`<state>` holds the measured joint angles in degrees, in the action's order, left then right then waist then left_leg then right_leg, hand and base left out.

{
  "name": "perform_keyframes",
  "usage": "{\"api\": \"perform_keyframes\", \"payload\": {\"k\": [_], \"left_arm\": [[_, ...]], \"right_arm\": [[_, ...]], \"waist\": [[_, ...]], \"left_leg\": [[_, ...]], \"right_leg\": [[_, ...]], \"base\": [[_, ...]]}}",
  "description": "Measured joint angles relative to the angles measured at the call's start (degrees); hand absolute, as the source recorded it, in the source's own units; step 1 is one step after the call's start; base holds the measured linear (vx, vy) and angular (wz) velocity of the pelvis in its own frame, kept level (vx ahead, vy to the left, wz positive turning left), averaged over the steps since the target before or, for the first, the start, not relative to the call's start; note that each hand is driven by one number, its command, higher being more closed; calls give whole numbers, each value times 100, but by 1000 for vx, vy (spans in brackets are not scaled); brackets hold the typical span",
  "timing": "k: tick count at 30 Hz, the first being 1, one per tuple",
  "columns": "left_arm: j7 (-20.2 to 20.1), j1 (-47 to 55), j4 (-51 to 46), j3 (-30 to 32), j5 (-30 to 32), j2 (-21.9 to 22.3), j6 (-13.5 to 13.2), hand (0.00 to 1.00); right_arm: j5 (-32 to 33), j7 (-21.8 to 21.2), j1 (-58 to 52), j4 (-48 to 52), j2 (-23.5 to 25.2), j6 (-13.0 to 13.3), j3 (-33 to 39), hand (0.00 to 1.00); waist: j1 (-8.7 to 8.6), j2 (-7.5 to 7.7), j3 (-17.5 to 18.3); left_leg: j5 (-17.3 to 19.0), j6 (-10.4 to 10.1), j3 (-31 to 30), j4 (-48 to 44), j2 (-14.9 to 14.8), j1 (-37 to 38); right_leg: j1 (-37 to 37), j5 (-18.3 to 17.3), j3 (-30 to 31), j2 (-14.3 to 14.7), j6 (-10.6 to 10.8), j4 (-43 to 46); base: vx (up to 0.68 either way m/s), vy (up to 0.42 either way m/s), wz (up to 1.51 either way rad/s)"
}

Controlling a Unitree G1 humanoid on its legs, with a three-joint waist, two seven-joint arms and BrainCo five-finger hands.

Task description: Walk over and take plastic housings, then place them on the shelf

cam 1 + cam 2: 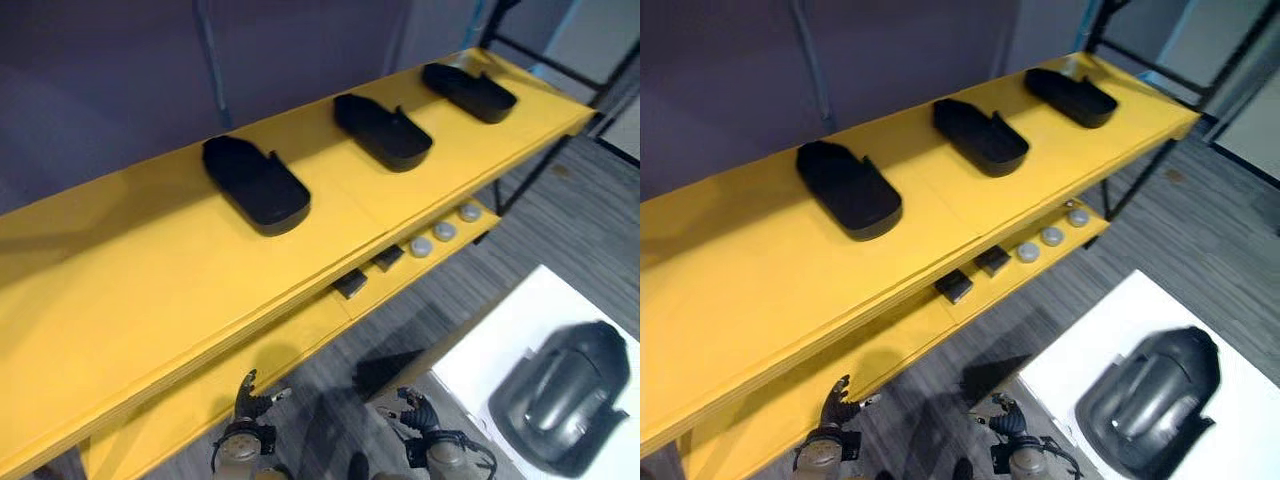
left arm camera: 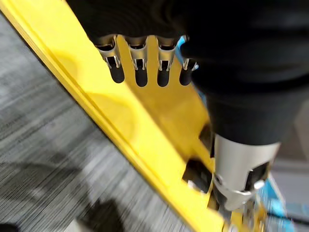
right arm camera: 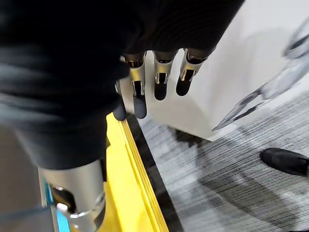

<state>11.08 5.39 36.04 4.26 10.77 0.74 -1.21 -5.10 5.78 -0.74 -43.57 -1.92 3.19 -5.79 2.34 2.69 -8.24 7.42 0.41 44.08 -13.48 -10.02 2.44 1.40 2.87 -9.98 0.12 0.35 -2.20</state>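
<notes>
Left eye view: we are logging a yellow shelf point(image 1: 150, 300) running from near left to far right. Three black plastic housings are lying apart along its top board: a left housing point(image 1: 256, 184), a middle housing point(image 1: 383, 131) and a far right housing point(image 1: 468, 91). On the lower board, grey discs point(image 1: 444, 231) are sitting in a row just right of two small black blocks point(image 1: 350, 285). At near right a dark grey housing point(image 1: 565, 395) is lying on a white table point(image 1: 500, 350). The left hand point(image 1: 245, 405) and the right hand point(image 1: 420, 412) are hanging low at the near edge. Right eye view: we are finding the same layout. Left wrist view: the left hand's fingers point(image 2: 140, 72) are hanging straight and slightly apart, holding nothing, with a yellow board showing past them. Right wrist view: the right hand's fingers point(image 3: 161, 82) are hanging straight too, empty, with the shelf edge and the white table showing beyond them.
</notes>
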Motion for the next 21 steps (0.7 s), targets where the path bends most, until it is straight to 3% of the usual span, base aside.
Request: {"api": "perform_keyframes", "payload": {"k": [1,2,3,4,6,8,9,10,11,12,15,18,19,21], "left_arm": [[0,27,32,16,-4,-17,5,0],[-1,81,137,26,-15,2,21,0],[5,127,122,33,-39,-1,20,0],[9,195,136,103,-47,23,30,0],[30,216,192,105,-48,25,23,0],[26,184,404,103,-47,-23,39,0],[19,223,481,96,-47,-10,42,0],[19,217,535,99,-48,14,45,0],[31,215,547,123,-58,12,30,0],[65,225,577,158,-81,-22,19,0],[161,274,649,163,-259,-41,4,0],[221,241,842,157,-371,2,-30,0],[227,204,961,165,-446,48,-32,0],[229,150,1065,226,-500,65,-23,0]], "right_arm": [[0,-3,51,-1,4,-1,-75,0],[-1,-8,114,-20,-9,-6,-167,0],[-1,-11,116,-28,13,-6,-205,0],[-1,-15,95,-79,37,-6,-229,0],[-1,-15,145,-255,37,-7,-230,0],[-2,-14,144,-281,53,-19,-356,0],[-2,-13,146,-301,48,-20,-356,0],[-2,-13,152,-322,15,-21,-342,0],[-2,-11,170,-409,-39,-23,-337,0],[-2,-2,185,-510,-59,-25,-309,0],[-2,20,121,-521,-156,-25,-176,0],[-2,53,-98,-581,-244,-25,22,0],[-1,68,-209,-669,-277,-25,146,0],[3,117,-335,-640,-269,-24,369,0]], "waist": [[13,-8,-9],[1,-134,-66],[12,-139,-62],[-18,-194,-50],[34,-227,-32],[0,-182,-80],[-30,-188,-149],[-12,-220,-181],[50,-228,-218],[93,-219,-227],[115,-276,-294],[104,-455,-317],[64,-586,-297],[28,-624,-299]], "left_leg": [[2,0,112,26,-10,70],[11,-13,369,81,-55,315],[25,-35,519,68,-58,432],[25,-35,617,-9,-99,560],[26,-36,619,-207,-247,605],[94,-131,541,-1392,-799,390],[352,-406,80,-1804,-922,248],[464,-485,-251,-1885,-897,194],[614,-477,-1017,-1908,-743,69],[711,-487,-1891,-1853,-419,-68],[726,-520,-3466,-1312,181,-234],[708,-518,-4155,-680,264,-241],[614,-510,-4123,-457,158,-183],[565,-514,-3859,-326,94,-40]], "right_leg": [[35,-277,-559,-100,-307,161],[91,-432,-1694,-438,-271,661],[95,-454,-1997,-552,-225,829],[-12,-361,-1980,-422,-291,819],[-120,-186,-1639,-227,-360,468],[-252,-210,-1278,-40,-370,139],[-296,-140,-1019,71,-470,121],[-322,-107,-839,135,-518,140],[-341,-100,-465,243,-524,179],[-373,-96,-109,303,-518,199],[-439,-98,375,347,-516,171],[-459,-69,662,499,-473,171],[-485,-64,779,622,-466,174],[-556,-46,920,632,-430,124]], "base": [[-103,-72,-145],[-37,13,-117],[-58,-14,-123],[-1,-39,-89],[-26,-146,-98],[-76,-195,-106],[-55,-108,-80],[-76,-61,-123],[-70,0,-154],[-62,13,-160],[-21,27,-154],[13,89,-96],[31,124,-65],[100,132,-75]]}}
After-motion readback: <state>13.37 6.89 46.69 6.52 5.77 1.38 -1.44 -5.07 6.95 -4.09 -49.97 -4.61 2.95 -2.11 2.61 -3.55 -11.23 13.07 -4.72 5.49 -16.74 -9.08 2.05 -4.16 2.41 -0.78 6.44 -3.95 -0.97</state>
